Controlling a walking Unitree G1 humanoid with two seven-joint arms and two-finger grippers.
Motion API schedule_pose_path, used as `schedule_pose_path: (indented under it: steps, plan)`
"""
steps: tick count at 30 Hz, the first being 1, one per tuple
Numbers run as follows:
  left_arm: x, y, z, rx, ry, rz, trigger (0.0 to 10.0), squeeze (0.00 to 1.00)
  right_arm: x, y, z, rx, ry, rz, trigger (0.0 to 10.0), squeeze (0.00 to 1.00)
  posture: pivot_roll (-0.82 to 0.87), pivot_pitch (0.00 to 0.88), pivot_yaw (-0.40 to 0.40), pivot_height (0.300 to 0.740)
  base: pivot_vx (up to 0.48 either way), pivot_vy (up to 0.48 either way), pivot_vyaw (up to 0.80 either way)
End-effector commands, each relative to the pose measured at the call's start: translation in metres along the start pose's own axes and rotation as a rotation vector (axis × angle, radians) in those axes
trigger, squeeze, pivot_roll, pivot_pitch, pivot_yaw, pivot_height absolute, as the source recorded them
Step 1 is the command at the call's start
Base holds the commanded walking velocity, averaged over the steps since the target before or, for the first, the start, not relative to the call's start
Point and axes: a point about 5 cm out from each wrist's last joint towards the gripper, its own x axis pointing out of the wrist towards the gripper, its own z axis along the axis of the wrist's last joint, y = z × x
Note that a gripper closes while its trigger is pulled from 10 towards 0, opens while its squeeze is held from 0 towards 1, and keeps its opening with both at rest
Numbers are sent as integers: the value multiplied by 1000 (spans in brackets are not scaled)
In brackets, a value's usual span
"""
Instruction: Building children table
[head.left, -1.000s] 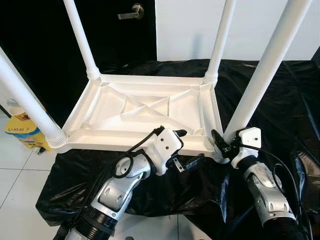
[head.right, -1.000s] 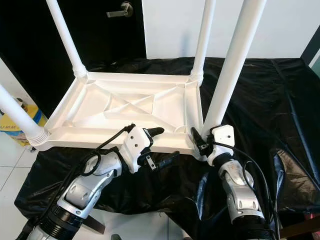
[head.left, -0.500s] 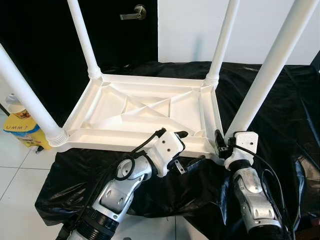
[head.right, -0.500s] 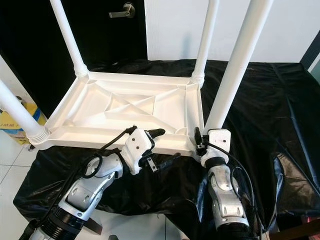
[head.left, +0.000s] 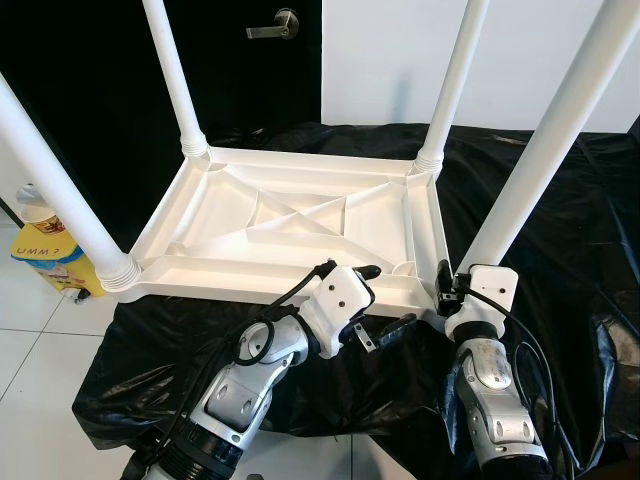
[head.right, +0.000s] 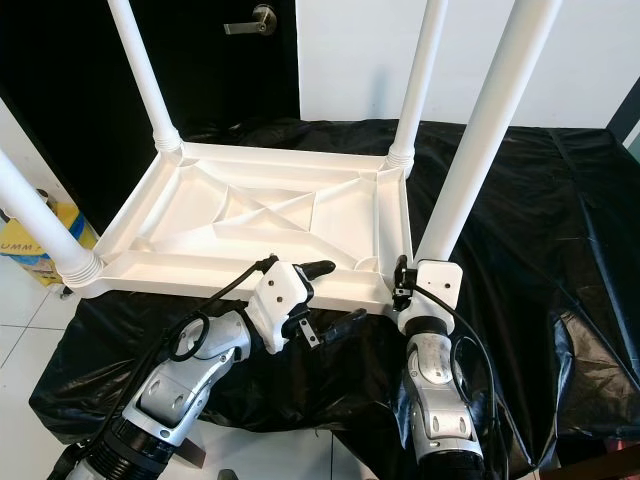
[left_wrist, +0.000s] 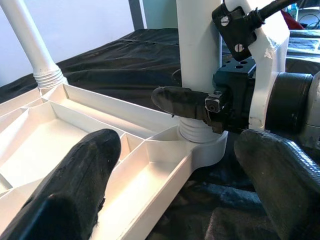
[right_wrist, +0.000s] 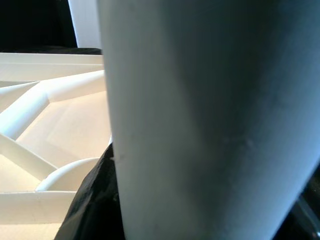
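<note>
Black sheeting (head.left: 560, 190) underlies the upturned white table (head.left: 290, 225). Left gripper (head.left: 385, 300) straddles its near rim, fingers spread wide, gripping nothing. Right gripper (head.right: 402, 285) clamps the near right leg (head.left: 530, 185) at its base.

A crinkled black sheet (head.left: 560, 210) covers the surface before me; my upturned white children's table (head.left: 290, 225) lies on it, legs up, beside the white tiled floor (head.left: 40, 340)
</note>
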Motion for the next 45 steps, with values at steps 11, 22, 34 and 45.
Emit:
schedule_pose_path:
  steps: [11, 22, 34, 45]
  plan:
    - [-1, 3, -2, 27, 18, 39, 10000, 0, -11, -3, -20, -40, 91, -24, 10000, 678, -44, 17, -33, 740, 0, 0, 0]
    - [-1, 7, 0, 31, 8, 68, 10000, 0, -10, 2, -5, -38, -5, 70, 10000, 1000, -48, 23, -38, 740, 0, 0, 0]
    - [-2, 9, -1, 51, 17, 99, 10000, 0, -11, -16, 0, -64, -63, 160, 10000, 1000, -41, 26, -41, 740, 0, 0, 0]
    - [-3, 11, -1, 68, 21, 112, 10000, 0, -5, -27, 4, -88, -85, 282, 10000, 0, -39, 27, -35, 740, 0, 0, 0]
